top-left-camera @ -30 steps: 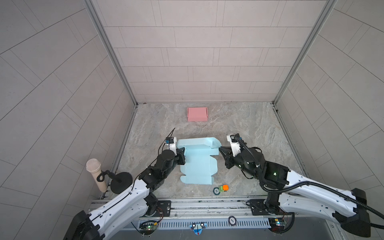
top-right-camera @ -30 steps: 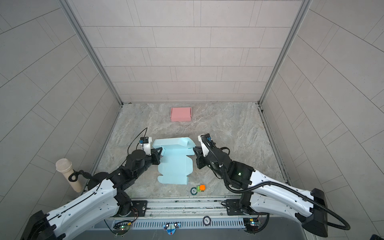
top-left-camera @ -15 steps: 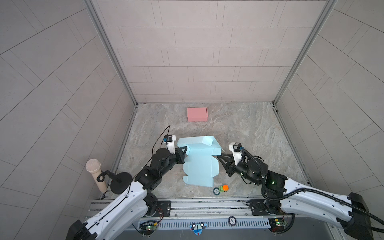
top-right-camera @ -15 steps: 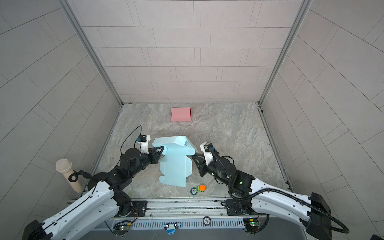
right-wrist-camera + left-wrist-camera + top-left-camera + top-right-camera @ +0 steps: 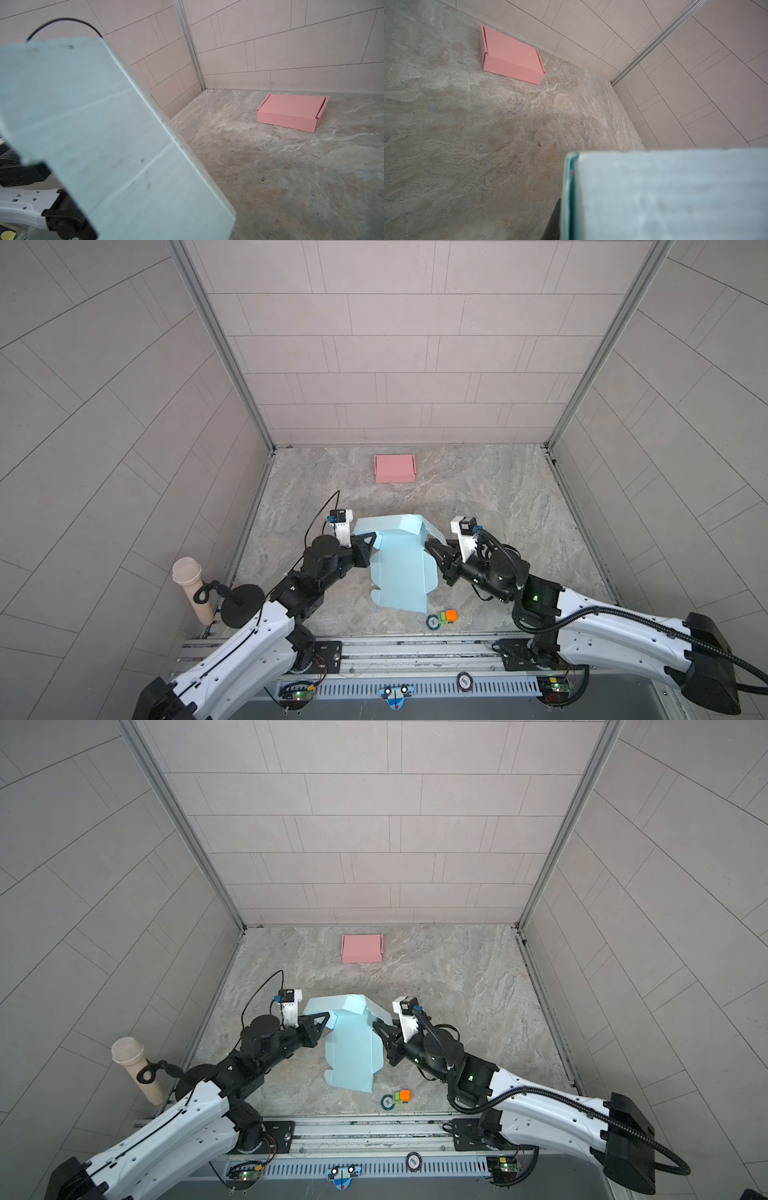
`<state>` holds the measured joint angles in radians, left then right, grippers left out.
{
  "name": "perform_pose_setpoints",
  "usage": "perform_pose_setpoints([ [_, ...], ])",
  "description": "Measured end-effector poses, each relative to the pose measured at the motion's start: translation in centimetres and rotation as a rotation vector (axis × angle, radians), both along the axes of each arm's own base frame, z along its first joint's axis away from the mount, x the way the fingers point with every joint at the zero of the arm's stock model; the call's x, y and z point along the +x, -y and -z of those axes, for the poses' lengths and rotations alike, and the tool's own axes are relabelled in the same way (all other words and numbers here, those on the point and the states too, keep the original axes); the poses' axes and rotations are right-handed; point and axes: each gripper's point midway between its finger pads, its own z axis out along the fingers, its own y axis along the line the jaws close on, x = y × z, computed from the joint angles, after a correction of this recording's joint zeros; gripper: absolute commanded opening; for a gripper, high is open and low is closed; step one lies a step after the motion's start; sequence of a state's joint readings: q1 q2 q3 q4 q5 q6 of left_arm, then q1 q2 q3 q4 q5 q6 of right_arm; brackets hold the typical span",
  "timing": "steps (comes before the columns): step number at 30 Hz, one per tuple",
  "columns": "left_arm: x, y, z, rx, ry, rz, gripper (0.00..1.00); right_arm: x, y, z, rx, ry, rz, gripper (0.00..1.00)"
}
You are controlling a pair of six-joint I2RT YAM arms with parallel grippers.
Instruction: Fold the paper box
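The light blue paper box lies partly folded in the middle of the table, its far end raised off the surface and its near end flat. My left gripper is shut on the box's left side flap; in the left wrist view the flap's edge runs along a dark finger. My right gripper is at the right side flap, fingers drawn together on it. In the right wrist view the blue panel hides the jaws.
A folded pink box sits near the back wall. A small orange-and-green object and a dark ring lie by the front rail. A microphone on a stand is at the left.
The box's far end has come up off the table and its side flaps have folded upward. Both grippers have shifted with the flaps, the right one drawing in toward the middle.
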<state>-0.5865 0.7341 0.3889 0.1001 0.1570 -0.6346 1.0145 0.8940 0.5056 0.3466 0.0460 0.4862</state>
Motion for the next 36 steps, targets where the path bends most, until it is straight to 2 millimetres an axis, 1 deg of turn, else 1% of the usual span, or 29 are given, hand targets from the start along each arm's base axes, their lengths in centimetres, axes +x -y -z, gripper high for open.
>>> perform_pose_setpoints([
  [5,0.3,0.0,0.8,0.017,-0.022,-0.004,0.14,0.6,-0.5,0.3,-0.022,-0.02,0.016,0.13],
  [11,0.5,-0.4,1.0,0.026,-0.025,-0.024,0.14,1.4,-0.1,1.5,-0.085,-0.061,0.07,0.12],
  [12,0.5,-0.4,1.0,0.028,-0.022,-0.027,0.14,1.5,0.0,1.8,-0.097,-0.067,0.076,0.13],
  [14,0.5,-0.5,0.7,0.026,-0.014,-0.025,0.14,1.3,0.4,2.5,-0.12,-0.086,0.079,0.19],
  [17,0.3,-0.6,0.2,0.027,0.009,-0.021,0.13,0.4,1.1,3.2,-0.153,-0.092,0.058,0.26],
  [19,0.3,-0.7,0.1,0.035,0.019,-0.022,0.13,-0.4,1.8,2.8,-0.165,-0.079,0.032,0.28],
  [22,0.1,-1.0,0.4,0.06,0.017,-0.021,0.12,-1.7,3.2,0.9,-0.147,-0.029,0.002,0.31],
  [26,-0.1,-1.6,0.8,0.097,0.015,-0.025,0.12,-3.3,6.0,-2.1,-0.097,0.058,0.006,0.35],
  [28,-0.1,-1.9,0.9,0.115,0.011,-0.027,0.13,-3.6,7.5,-3.3,-0.075,0.097,0.037,0.38],
  [30,-0.1,-1.9,0.6,0.127,0.017,-0.022,0.13,-3.7,8.9,-4.4,-0.051,0.137,0.078,0.38],
  [32,0.0,-1.8,0.2,0.139,0.02,-0.008,0.13,-3.2,9.3,-4.2,-0.071,0.145,0.108,0.37],
  [36,0.1,-1.1,-0.3,0.153,0.018,0.03,0.13,-2.3,8.4,-2.0,-0.171,0.117,0.111,0.37],
])
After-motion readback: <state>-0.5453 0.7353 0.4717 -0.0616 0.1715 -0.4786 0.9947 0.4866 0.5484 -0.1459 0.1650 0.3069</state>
